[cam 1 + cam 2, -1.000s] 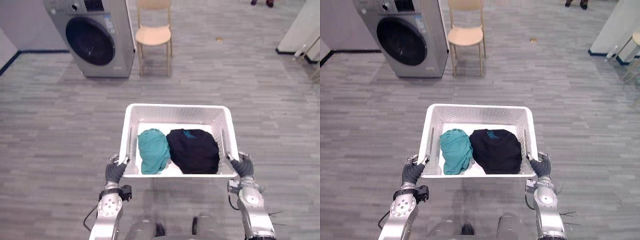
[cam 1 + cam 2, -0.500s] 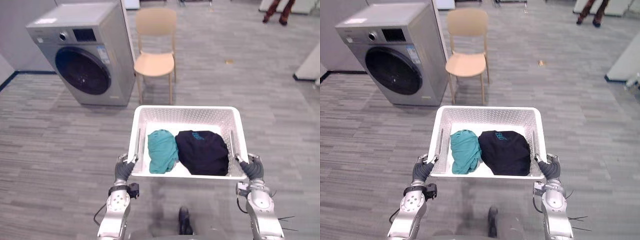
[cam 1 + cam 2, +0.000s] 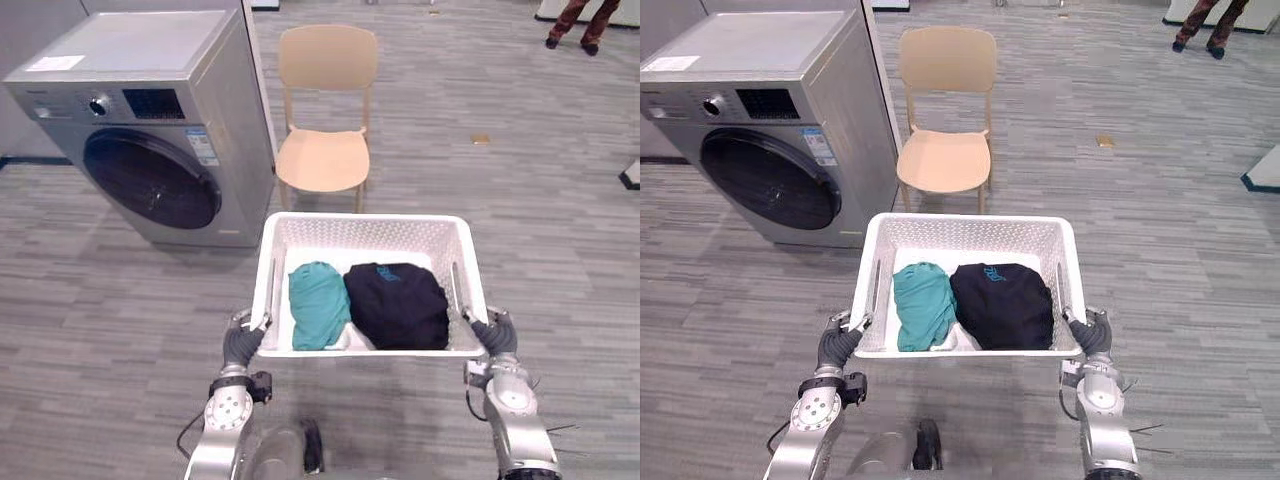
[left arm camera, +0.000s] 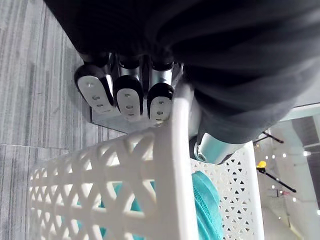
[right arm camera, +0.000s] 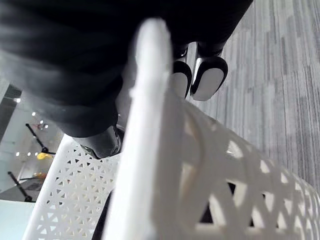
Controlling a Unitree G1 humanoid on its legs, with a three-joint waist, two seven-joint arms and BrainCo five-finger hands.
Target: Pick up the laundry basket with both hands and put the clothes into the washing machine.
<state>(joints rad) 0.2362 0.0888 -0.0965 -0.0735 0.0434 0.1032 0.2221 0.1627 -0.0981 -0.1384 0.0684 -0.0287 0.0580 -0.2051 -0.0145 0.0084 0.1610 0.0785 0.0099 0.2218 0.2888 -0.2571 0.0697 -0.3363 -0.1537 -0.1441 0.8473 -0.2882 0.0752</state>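
2 garments: teal cloth [image 3: 319, 304], black cloth [image 3: 397, 303] in white lattice basket [image 3: 365, 219]; left hand [image 3: 243, 343], right hand [image 3: 492, 333] grip rim.

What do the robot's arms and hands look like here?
The left arm and right arm are silver-grey, each with a round disc housing near the wrist. The left hand and right hand have dark ribbed covers. The fingers are silver, with dark-edged tips and pale dotted pads.

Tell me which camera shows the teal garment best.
Either eye view: the teal garment lies whole in the basket, left of the black garment. The left wrist view catches a patch past the lattice wall; the right wrist view looks along the rim.
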